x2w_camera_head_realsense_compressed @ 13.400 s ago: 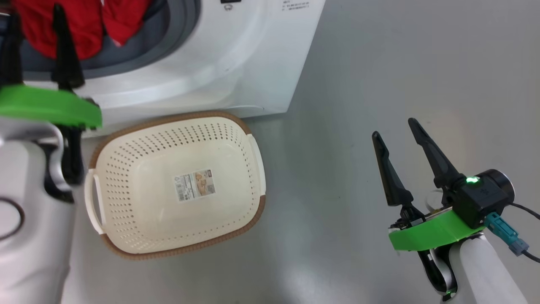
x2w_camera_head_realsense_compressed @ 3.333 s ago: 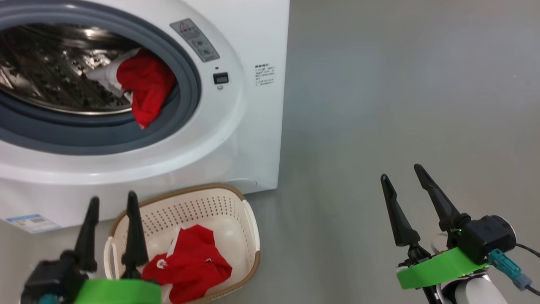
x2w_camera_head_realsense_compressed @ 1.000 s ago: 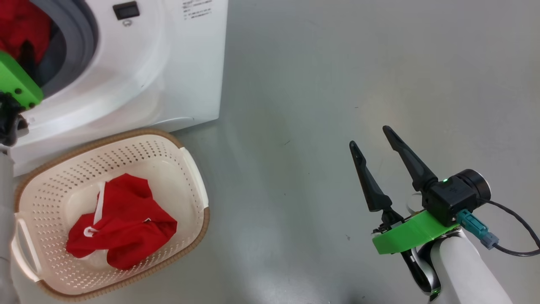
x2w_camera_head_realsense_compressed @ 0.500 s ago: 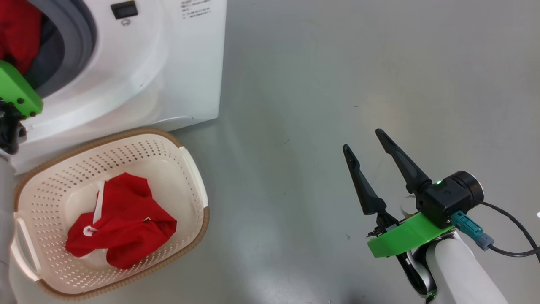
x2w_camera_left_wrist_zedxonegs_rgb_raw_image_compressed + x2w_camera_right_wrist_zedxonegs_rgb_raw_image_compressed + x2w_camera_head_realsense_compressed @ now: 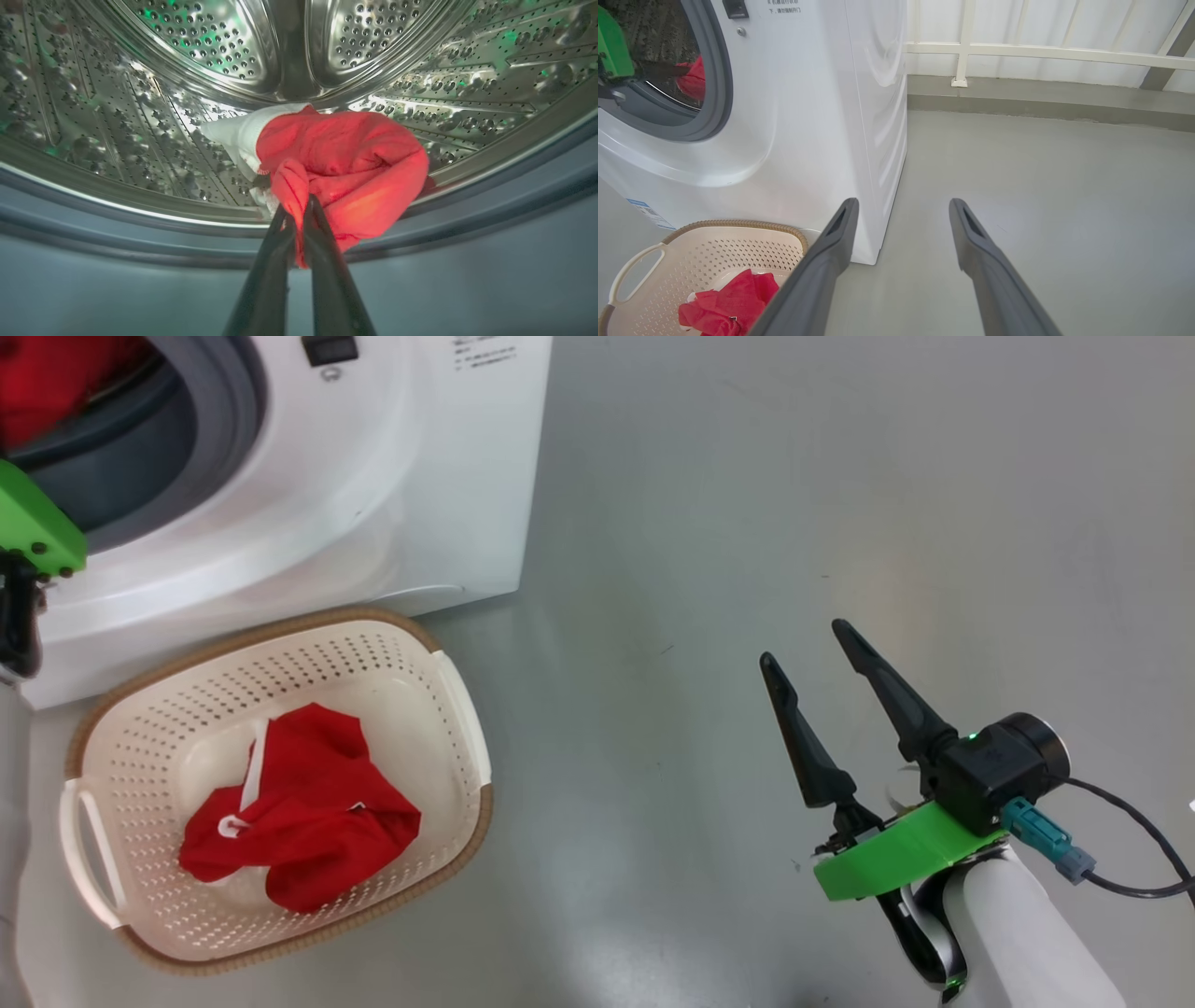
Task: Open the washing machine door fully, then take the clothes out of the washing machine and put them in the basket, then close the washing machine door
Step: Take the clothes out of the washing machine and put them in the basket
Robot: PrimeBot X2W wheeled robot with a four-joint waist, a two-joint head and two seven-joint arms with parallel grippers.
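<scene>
Inside the perforated steel drum (image 5: 187, 116) of the washing machine (image 5: 392, 504), my left gripper (image 5: 299, 207) is shut on a fold of the clothes, a red garment (image 5: 355, 158) with a white part. The garment rests at the drum's front lip above the grey rubber ring. In the head view, the left arm's green mount (image 5: 28, 523) sits at the machine's opening. Another red garment (image 5: 308, 812) lies in the cream basket (image 5: 327, 653) on the floor in front of the machine. My right gripper (image 5: 804, 644) hangs open and empty over the floor, well to the right. The washing machine door is out of view.
Bare grey floor stretches to the right of the machine (image 5: 808, 116) and the basket (image 5: 738, 247). A white railing (image 5: 1017, 51) on a low kerb runs along the back. A black cable (image 5: 1139, 840) trails from the right wrist.
The left gripper has gone from open to shut inside the drum. The head camera has shifted, so machine and basket show further right. The right gripper has barely moved.
</scene>
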